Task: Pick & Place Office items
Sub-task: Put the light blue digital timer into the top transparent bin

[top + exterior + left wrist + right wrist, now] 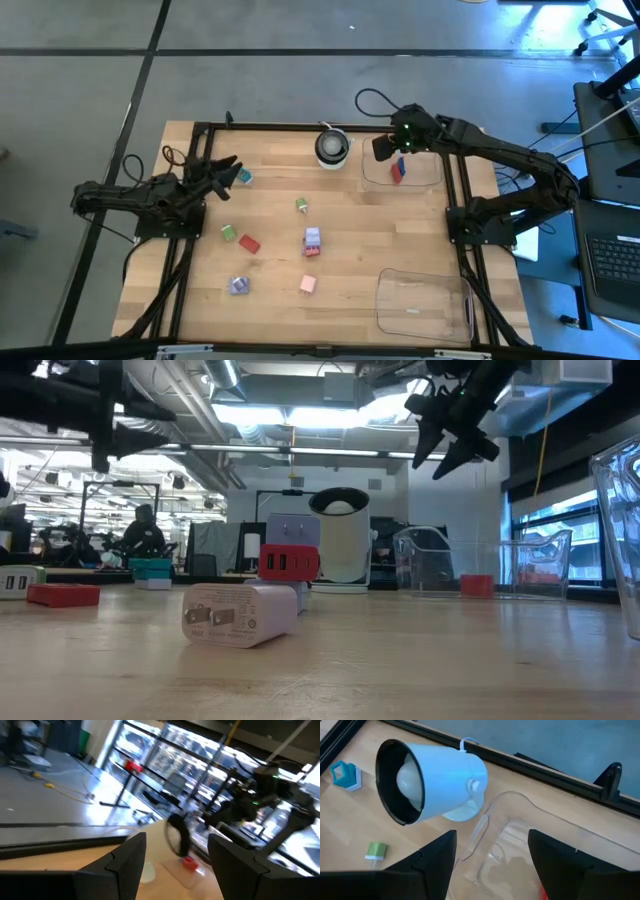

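Scattering pale wood table [270, 300], small blocky office items [311, 240] lie.

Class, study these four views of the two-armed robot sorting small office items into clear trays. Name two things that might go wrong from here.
1. The right gripper hangs open above the far clear tray, close to the round white-and-black object; a sideways swing might knock it.
2. The white item and the red item lie close together mid-table; grasping one may nudge the other.
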